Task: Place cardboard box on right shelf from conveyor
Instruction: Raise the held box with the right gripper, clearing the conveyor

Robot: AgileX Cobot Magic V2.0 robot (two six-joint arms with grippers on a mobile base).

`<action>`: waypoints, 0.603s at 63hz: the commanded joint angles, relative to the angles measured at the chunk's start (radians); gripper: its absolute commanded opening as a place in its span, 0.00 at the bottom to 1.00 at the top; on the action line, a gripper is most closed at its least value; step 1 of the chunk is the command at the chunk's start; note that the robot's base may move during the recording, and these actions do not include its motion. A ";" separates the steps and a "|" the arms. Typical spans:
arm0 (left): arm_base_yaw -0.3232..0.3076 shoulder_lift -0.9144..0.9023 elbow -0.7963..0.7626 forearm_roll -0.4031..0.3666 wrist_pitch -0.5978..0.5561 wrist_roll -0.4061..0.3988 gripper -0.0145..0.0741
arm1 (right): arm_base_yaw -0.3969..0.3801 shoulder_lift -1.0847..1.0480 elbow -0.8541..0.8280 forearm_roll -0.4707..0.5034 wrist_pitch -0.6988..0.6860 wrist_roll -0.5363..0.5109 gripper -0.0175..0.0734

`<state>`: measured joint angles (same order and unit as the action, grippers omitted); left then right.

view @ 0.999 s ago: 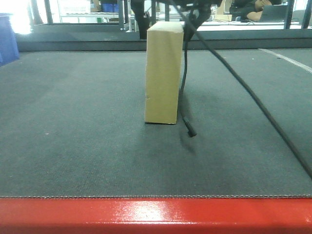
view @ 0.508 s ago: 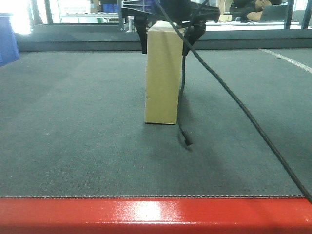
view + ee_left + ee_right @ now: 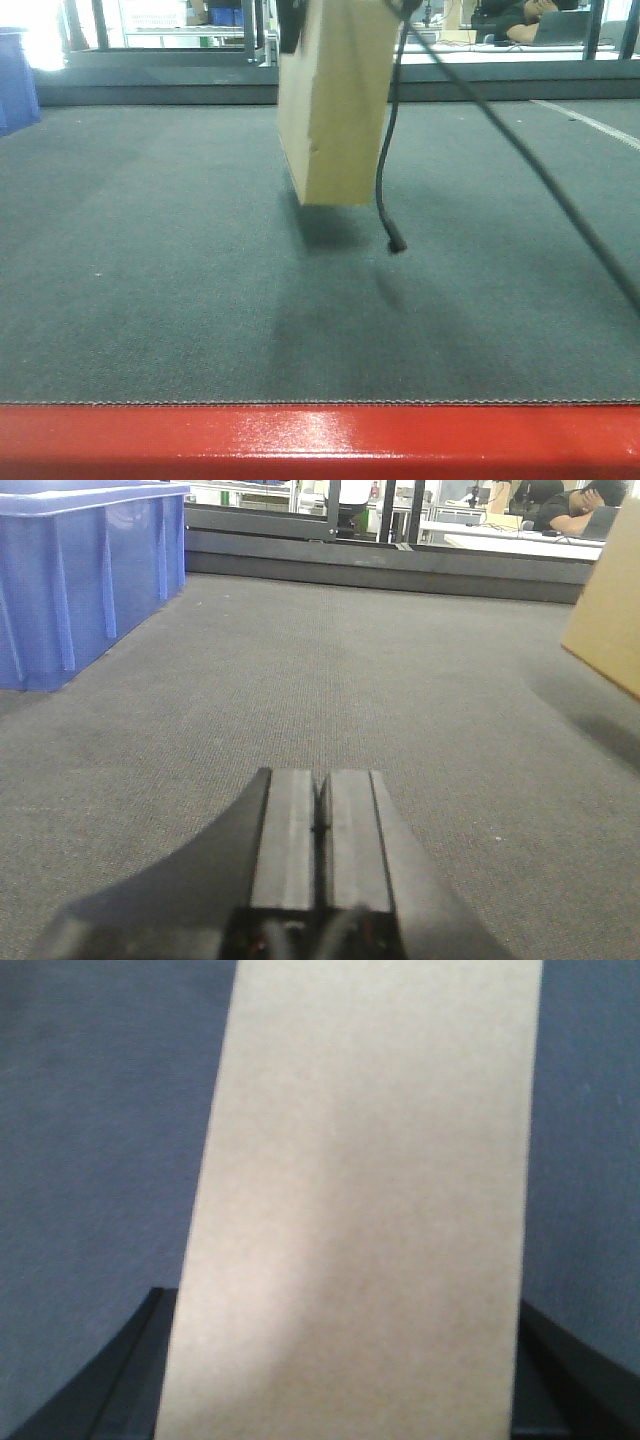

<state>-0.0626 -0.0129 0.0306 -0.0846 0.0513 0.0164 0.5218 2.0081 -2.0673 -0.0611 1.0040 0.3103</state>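
Gripping the cardboard box (image 3: 335,100) at its upper end, my right pincer (image 3: 345,1375) holds it tilted and clear above the conveyor (image 3: 150,300), while my left pincer (image 3: 320,820) sits pressed together, apart from it.

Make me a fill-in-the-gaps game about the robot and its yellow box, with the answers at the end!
1. The cardboard box hangs tilted in the air ____ the conveyor, not touching it.
2. The right hand is shut on the box, while the left hand is shut and holds ____.
3. The big plastic bin is coloured ____.

Missing words: above, nothing, blue.
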 commanded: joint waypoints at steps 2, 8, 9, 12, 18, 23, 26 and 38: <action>0.000 -0.012 -0.003 -0.007 -0.091 -0.005 0.03 | -0.015 -0.079 -0.030 0.036 -0.050 -0.121 0.45; 0.000 -0.012 -0.003 -0.007 -0.091 -0.005 0.03 | -0.019 -0.087 -0.016 0.037 -0.041 -0.181 0.45; 0.000 -0.012 -0.003 -0.007 -0.091 -0.005 0.03 | -0.019 -0.091 -0.005 0.037 -0.044 -0.186 0.45; 0.000 -0.012 -0.003 -0.007 -0.091 -0.005 0.03 | -0.020 -0.104 0.025 0.040 -0.063 -0.203 0.45; 0.000 -0.012 -0.003 -0.007 -0.091 -0.005 0.03 | -0.022 -0.157 0.144 0.055 -0.169 -0.217 0.45; 0.000 -0.012 -0.003 -0.007 -0.091 -0.005 0.03 | -0.028 -0.225 0.271 0.061 -0.289 -0.217 0.45; 0.000 -0.012 -0.003 -0.007 -0.091 -0.005 0.03 | -0.031 -0.276 0.345 0.061 -0.365 -0.217 0.45; 0.000 -0.012 -0.003 -0.007 -0.091 -0.005 0.03 | -0.056 -0.517 0.659 0.061 -0.502 -0.217 0.45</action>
<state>-0.0626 -0.0129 0.0306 -0.0846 0.0513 0.0164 0.4791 1.6347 -1.4699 0.0000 0.6205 0.1052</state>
